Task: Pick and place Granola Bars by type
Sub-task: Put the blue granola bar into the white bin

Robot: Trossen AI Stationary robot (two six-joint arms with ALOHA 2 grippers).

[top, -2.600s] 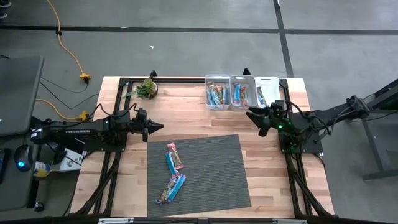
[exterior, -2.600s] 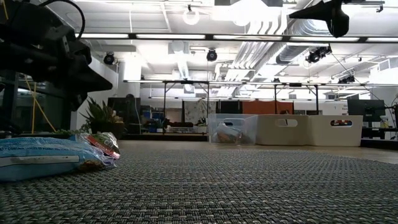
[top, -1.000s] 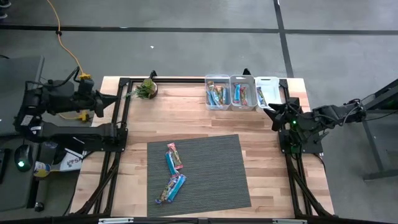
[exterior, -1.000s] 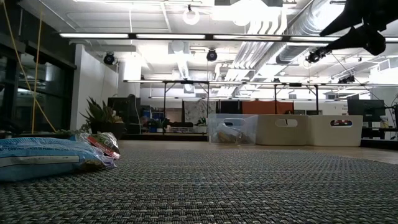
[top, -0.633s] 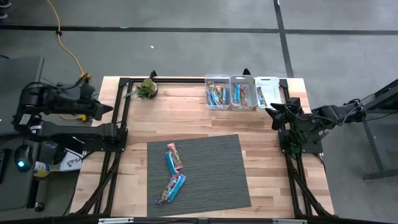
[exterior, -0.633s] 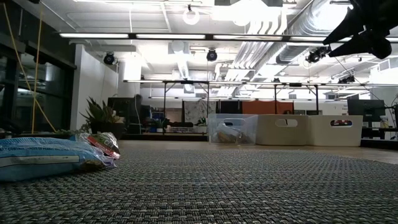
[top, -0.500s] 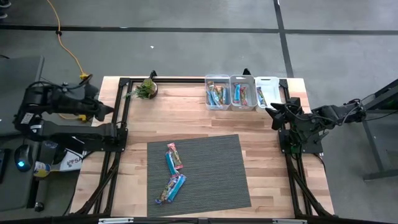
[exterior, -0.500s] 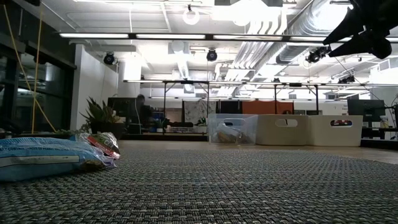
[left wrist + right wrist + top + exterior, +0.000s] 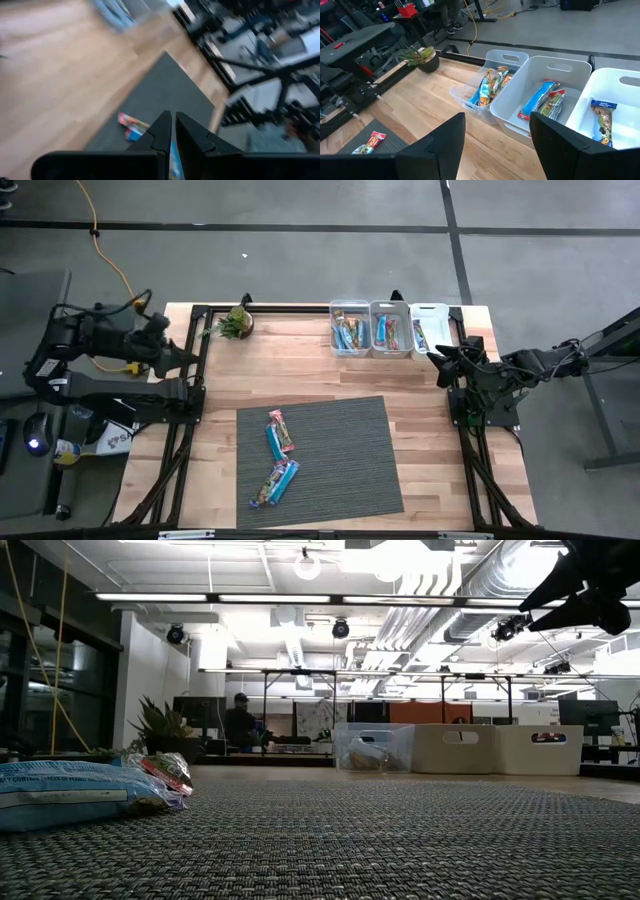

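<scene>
Several granola bars lie flat on the grey mat (image 9: 340, 430): a pink one (image 9: 281, 427), a blue one (image 9: 273, 444), another blue one (image 9: 289, 475) and a tan one (image 9: 266, 490). More bars lie in three bins at the far edge. In the low view a blue bar (image 9: 70, 795) and a red bar (image 9: 165, 772) show at the left. My left gripper (image 9: 190, 353) is shut and empty in the air at the table's left edge; its wrist view (image 9: 173, 131) looks down on the mat. My right gripper (image 9: 437, 364) is open and empty, just near of the bins (image 9: 497, 145).
A clear bin (image 9: 350, 330) and two white bins (image 9: 390, 330) (image 9: 430, 327) stand in a row at the far edge. A small potted plant (image 9: 237, 322) stands at the far left. Black frame rails run along both table sides. A person (image 9: 238, 725) moves in the room behind.
My left gripper, now at the table's left edge, has risen and drawn back toward the table's left. The bars have kept still. The person behind the table has walked toward the right.
</scene>
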